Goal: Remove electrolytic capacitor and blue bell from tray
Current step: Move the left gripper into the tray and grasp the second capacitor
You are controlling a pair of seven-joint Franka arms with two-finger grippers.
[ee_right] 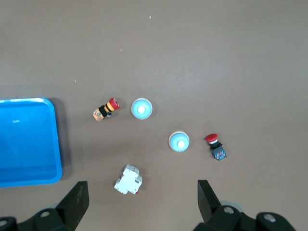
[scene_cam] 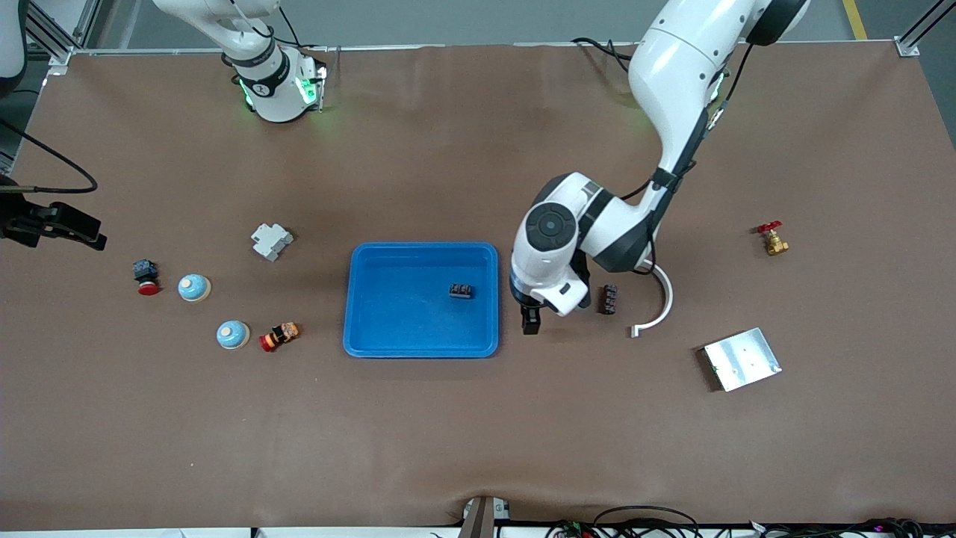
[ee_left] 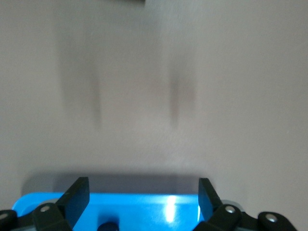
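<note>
Two pale blue bells (scene_cam: 194,288) (scene_cam: 232,334) sit toward the right arm's end of the table, also in the right wrist view (ee_right: 179,142) (ee_right: 141,109). A small black capacitor (scene_cam: 461,291) lies in the blue tray (scene_cam: 373,258). A similar black part (scene_cam: 610,300) lies outside the tray. My left gripper (scene_cam: 532,320) hangs low and open between the tray's rim and that part, holding nothing (ee_left: 142,198). My right gripper (ee_right: 142,199) is open and empty, high over the table by the white breaker; the front view shows it at the left edge.
A white breaker (scene_cam: 271,240), a red push button (scene_cam: 146,278) and an orange-red switch (scene_cam: 279,335) lie around the bells. Toward the left arm's end are a white curved piece (scene_cam: 659,306), a metal plate (scene_cam: 742,359) and a brass valve (scene_cam: 772,239).
</note>
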